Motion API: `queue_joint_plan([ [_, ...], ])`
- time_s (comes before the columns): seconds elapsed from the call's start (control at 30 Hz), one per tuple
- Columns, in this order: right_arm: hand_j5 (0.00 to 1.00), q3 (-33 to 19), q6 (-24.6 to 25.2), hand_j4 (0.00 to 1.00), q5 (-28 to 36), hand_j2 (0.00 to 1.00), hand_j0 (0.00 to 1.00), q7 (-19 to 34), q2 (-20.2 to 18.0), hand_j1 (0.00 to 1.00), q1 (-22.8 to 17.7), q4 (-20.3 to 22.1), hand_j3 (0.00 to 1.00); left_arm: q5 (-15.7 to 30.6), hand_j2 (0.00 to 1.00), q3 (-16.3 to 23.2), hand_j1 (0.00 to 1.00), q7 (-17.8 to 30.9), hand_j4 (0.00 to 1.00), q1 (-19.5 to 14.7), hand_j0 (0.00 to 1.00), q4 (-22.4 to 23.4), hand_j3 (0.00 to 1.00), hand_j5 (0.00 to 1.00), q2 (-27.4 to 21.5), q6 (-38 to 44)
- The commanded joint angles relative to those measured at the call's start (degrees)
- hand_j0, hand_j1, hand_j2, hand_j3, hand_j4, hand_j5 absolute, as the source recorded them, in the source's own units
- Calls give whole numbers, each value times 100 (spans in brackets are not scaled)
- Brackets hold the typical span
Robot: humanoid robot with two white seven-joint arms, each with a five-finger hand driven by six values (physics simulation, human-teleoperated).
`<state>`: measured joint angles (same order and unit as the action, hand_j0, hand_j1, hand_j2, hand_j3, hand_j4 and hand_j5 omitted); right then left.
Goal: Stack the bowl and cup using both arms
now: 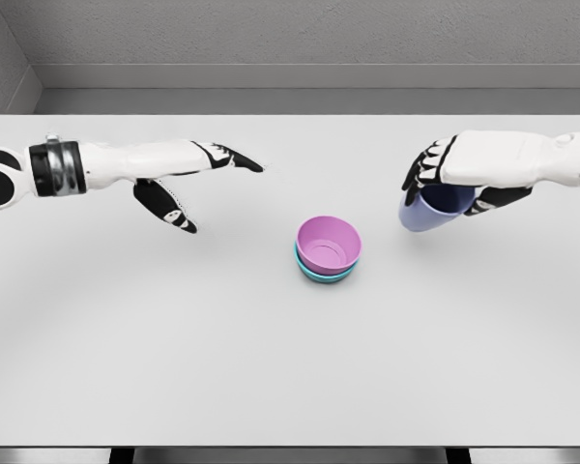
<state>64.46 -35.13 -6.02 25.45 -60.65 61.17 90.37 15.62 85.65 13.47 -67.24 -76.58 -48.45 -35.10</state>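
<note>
A pink bowl sits nested inside a teal bowl at the middle of the white table. My right hand hovers to the right of the bowls, above the table, with its fingers wrapped around a lavender-blue cup that hangs tilted under the palm. My left hand floats on the left side of the table, fingers stretched out flat toward the right and thumb pointing down, holding nothing. It is well apart from the bowls.
The table runs to a grey back wall beyond its far edge. Its front edge shows at the bottom of the view.
</note>
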Motion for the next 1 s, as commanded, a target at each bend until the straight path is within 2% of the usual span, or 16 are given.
queue_joint_plan([
  [0.0,67,-4,13,67,39,67,67,-5,9,67,18,94,67,-15,100,-663,100,-3,100,105,100,-93,100,100,-437,10],
  [0.07,67,-4,13,67,39,67,67,-5,44,67,62,103,67,-164,100,-945,100,-3,100,299,100,-93,100,100,-525,10],
  [0.2,67,5,13,67,39,67,67,-5,62,67,62,103,67,-208,100,-1033,100,6,100,440,100,-93,100,100,-569,10],
  [0.3,67,5,13,67,39,67,67,-5,71,67,62,112,67,-226,100,-1516,100,15,100,932,100,-85,100,100,-728,10],
  [0.33,67,-4,13,67,39,67,67,-5,71,67,62,121,67,-252,100,-1613,100,15,100,985,100,-85,100,100,-728,10],
  [0.5,67,-4,13,67,48,67,67,-22,97,67,115,130,67,-270,100,-1639,100,15,100,1108,100,-76,100,100,-763,10],
  [0.57,67,-4,13,67,109,67,67,-22,97,67,141,138,67,-498,100,-1666,100,15,100,1108,100,-50,100,100,-763,10],
  [0.7,67,5,13,67,118,67,67,-22,114,67,185,200,67,-551,100,-1903,100,15,100,1301,100,-50,100,100,-763,10],
  [0.77,67,5,13,67,136,67,67,-22,229,67,220,191,67,-551,100,-1903,100,24,100,1310,100,-41,100,100,-763,10],
  [0.97,67,5,13,67,136,67,67,-22,264,67,255,261,67,-551,100,-1894,100,50,100,1310,100,-50,100,100,-763,10],
])
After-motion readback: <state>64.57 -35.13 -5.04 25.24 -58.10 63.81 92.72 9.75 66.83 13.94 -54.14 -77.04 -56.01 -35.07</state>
